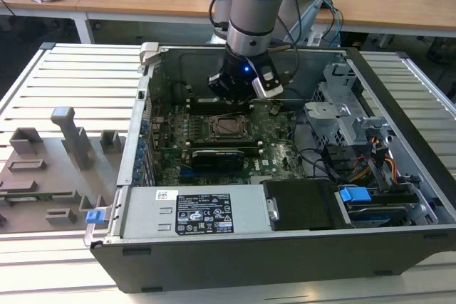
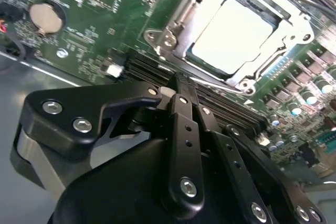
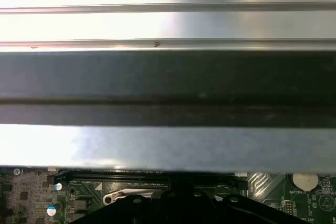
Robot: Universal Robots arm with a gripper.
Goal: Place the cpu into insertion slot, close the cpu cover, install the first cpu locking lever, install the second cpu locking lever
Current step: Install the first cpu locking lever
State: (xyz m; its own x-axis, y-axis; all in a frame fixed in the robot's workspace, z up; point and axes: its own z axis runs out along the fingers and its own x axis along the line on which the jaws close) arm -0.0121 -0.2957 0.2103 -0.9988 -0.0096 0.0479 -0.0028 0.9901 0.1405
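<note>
Gripper [image 2: 181,84] drawn narrow, nothing visibly between its fingers, hangs over the black memory slots [image 2: 140,69]. Just beyond the tips the cpu [image 2: 231,35] lies flat on the motherboard [image 2: 100,3], framed by the silvery cpu cover [image 2: 181,24].

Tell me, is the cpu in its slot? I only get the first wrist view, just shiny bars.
Observer: Yes. In the second wrist view the cpu lies in the slot.
Operator: Is the cover down?
Observer: The cover looks down, framing the cpu's top.
Operator: Where's the gripper?
Observer: In the exterior view the gripper hangs low over the board, on the slot's far side.
</note>
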